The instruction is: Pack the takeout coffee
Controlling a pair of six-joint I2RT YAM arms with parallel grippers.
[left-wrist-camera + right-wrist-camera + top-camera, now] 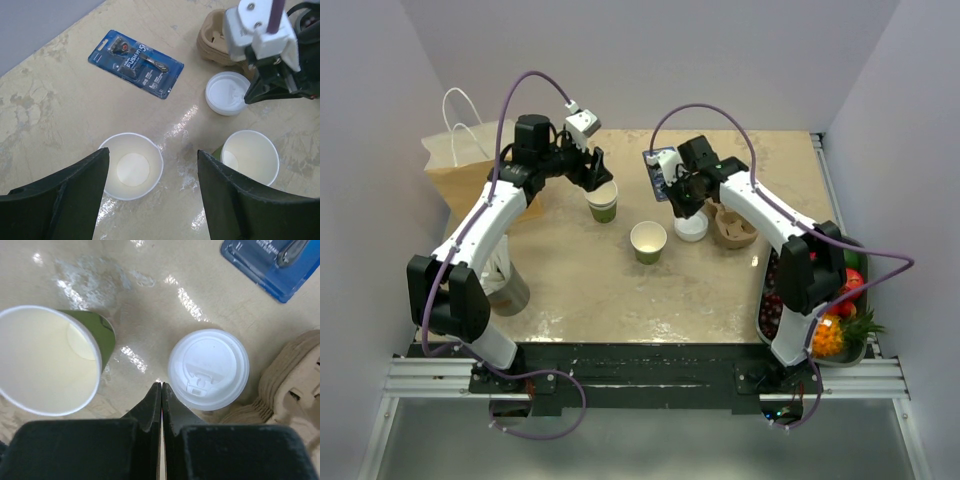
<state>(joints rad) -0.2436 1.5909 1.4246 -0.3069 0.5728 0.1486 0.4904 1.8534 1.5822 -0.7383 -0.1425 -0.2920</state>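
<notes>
Three green-and-cream paper cups stand lidless, the far two nested. The far pair (pixel 603 201) (pixel 131 166) sits under my left gripper (pixel 597 178) (pixel 152 200), which is open and hangs above it; the pair lies nearer the left finger (pixel 60 200). The near cup (pixel 648 241) (pixel 250 157) (pixel 45 360) stands mid-table. A loose white lid (pixel 691 228) (pixel 227 93) (pixel 208 369) lies flat on the table. My right gripper (pixel 684 207) (pixel 161 386) is shut on nothing, its tips just left of the lid's edge. The takeout coffee, a cup wearing its lid, shows in no view.
A blue razor pack (pixel 658 172) (pixel 136 63) lies behind the lid. A brown pulp cup carrier (pixel 733 225) (pixel 292 385) sits right of the lid. A brown paper bag (pixel 470 165) stands far left. A fruit bowl (pixel 772 310) sits at the right edge, and a grey cylinder (pixel 507 292) near left.
</notes>
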